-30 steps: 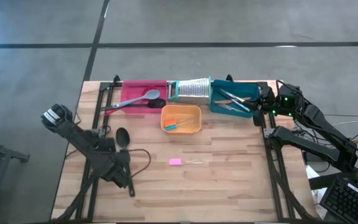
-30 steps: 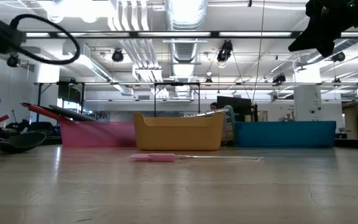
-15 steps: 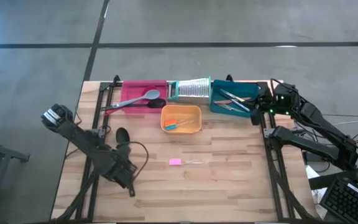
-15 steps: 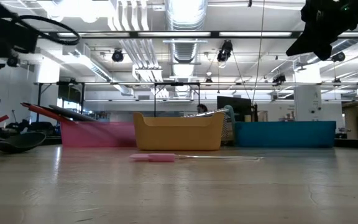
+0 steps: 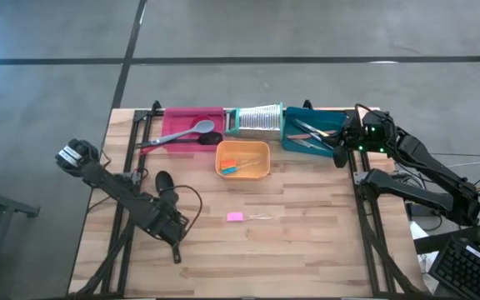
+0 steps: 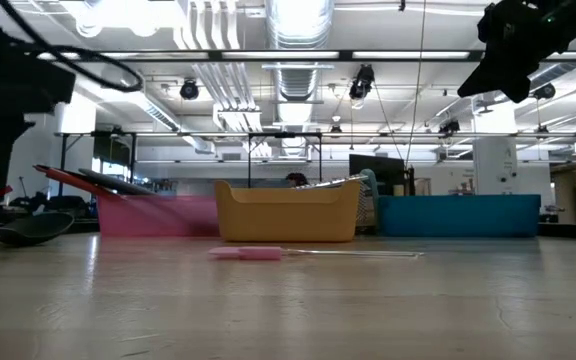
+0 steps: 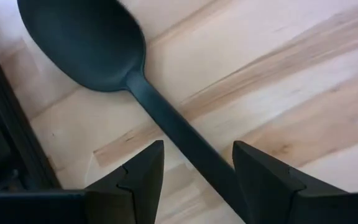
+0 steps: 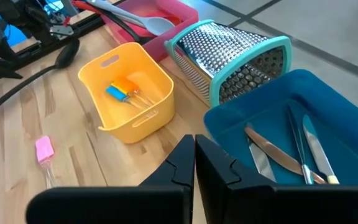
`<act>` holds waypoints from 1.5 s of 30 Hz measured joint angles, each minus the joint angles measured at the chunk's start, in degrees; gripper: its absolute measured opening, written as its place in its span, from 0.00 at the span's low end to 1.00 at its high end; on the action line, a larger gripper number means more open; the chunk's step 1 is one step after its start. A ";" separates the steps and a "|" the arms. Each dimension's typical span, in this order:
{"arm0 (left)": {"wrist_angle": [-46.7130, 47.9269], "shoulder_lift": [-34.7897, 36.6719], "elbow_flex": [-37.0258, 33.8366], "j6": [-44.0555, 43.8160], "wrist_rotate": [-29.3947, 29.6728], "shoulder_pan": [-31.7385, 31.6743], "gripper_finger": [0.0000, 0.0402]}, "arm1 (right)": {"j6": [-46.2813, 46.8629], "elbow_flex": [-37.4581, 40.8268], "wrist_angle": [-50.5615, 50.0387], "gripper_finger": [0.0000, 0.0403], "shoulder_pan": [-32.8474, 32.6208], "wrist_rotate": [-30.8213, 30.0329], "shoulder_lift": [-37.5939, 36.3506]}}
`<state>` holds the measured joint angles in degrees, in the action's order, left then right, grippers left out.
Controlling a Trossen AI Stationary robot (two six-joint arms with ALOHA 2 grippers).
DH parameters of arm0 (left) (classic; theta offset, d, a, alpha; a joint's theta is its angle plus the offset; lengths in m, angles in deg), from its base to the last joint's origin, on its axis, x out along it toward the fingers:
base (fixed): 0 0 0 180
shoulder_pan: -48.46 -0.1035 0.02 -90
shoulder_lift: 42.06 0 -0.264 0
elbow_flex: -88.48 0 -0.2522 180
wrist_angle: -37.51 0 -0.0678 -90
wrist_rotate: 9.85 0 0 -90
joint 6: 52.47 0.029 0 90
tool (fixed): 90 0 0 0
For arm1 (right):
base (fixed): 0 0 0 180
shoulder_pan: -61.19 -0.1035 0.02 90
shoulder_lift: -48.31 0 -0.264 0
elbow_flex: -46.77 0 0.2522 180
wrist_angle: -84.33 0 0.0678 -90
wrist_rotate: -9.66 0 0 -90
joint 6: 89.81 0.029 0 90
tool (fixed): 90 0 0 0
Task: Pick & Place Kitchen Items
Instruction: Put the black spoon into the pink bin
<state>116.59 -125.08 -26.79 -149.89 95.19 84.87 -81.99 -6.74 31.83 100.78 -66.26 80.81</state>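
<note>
A black spoon (image 5: 163, 182) lies flat on the wooden table at the left, its bowl toward the far edge. My left gripper (image 5: 172, 220) points down over its handle (image 7: 178, 132). The gripper (image 7: 197, 150) is open, with one finger on each side of the handle and nothing touching. A small pink piece (image 5: 235, 217) with a thin clear stick lies mid-table. My right gripper (image 5: 340, 155) hangs shut and empty (image 8: 194, 147) above the near edge of the teal tray (image 5: 333, 123).
Along the far edge stand a pink tray (image 5: 178, 115) with grey-blue, red and black spoons, a silver grater (image 5: 255, 119), and the teal tray holding knives (image 8: 272, 155). An orange tray (image 5: 242, 144) in front holds small blue and orange pieces (image 8: 122, 91). The table's near half has free room.
My left gripper has rolled about its own axis and sunk a little toward the black spoon's handle, drifting slightly toward the table's right edge. It has stayed open. The spoon has not moved.
</note>
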 joint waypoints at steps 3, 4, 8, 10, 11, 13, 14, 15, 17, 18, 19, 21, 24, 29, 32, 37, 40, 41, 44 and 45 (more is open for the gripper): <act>-2.53 0.00 -2.62 -3.38 -0.94 0.02 0.49 | 0.01 0.00 0.04 0.02 0.00 0.02 -0.13; -3.97 0.00 -3.47 -4.32 -1.37 0.02 0.49 | 0.04 0.00 0.07 0.02 0.00 0.02 -0.12; -11.51 0.00 -7.33 -6.25 -3.91 -0.04 0.49 | 0.02 0.00 0.07 0.02 0.00 0.10 -0.12; -16.10 0.00 -9.43 -6.26 -4.11 -0.12 0.49 | -0.11 0.00 0.07 0.02 0.00 0.10 -0.12; -18.38 0.00 -10.52 -6.28 -4.49 -0.20 0.49 | -0.12 0.00 0.07 0.02 0.00 0.10 -0.12; -20.91 0.26 -12.43 -7.25 -4.54 -0.25 0.49 | -0.19 0.00 0.07 0.02 0.00 0.10 -0.12; -21.63 0.29 -13.45 -7.93 -4.73 -0.29 0.49 | -0.23 0.00 0.07 0.02 0.00 0.10 -0.12; -22.08 0.28 -14.36 -8.82 -5.10 -0.32 0.49 | -0.27 0.00 0.07 0.02 0.00 0.09 -0.12; -22.53 0.24 -15.80 -10.10 -5.64 -0.35 0.48 | -0.45 0.00 0.08 0.02 0.00 0.08 -0.12; -22.82 0.24 -16.39 -10.25 -5.75 -0.35 0.47 | -0.48 0.00 0.09 0.02 0.00 0.07 -0.12; -22.96 0.24 -16.79 -10.03 -5.77 -0.35 0.46 | -0.49 0.00 0.09 0.02 0.00 0.07 -0.12; -23.46 0.26 -17.44 -8.20 -5.60 -0.35 0.42 | -0.48 0.00 0.09 0.02 0.00 0.07 -0.12; -24.15 0.24 -17.75 -4.37 -4.40 -0.31 0.29 | -0.44 0.00 0.07 0.02 0.00 0.05 -0.12; -24.39 0.20 -17.34 1.55 -3.43 -0.27 0.19 | -0.39 0.00 0.07 0.02 0.00 0.03 -0.12; -24.63 0.34 -17.04 3.70 -3.05 -0.27 0.19 | -0.31 0.02 0.07 0.02 0.00 0.03 -0.12; -24.51 1.95 -15.51 5.98 -1.98 -0.19 0.19 | -0.31 0.11 0.04 0.02 0.00 0.01 -0.11; -23.98 3.50 -14.41 6.56 0.09 0.43 0.19 | -0.31 0.11 0.02 0.02 0.00 -0.01 -0.10; -24.29 3.96 -14.03 7.04 1.53 0.59 0.19 | -0.31 0.13 0.02 0.02 0.00 -0.01 -0.12; -24.11 6.22 -12.62 9.15 5.53 1.45 0.19 | -0.31 0.13 0.00 0.02 0.00 -0.01 -0.10; -23.80 6.55 -12.23 9.82 6.58 1.78 0.19 | -0.31 0.13 -0.02 0.02 0.00 -0.01 -0.10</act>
<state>92.79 -118.54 -39.02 -140.07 101.78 86.66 -82.30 -6.61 31.81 100.78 -66.27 80.71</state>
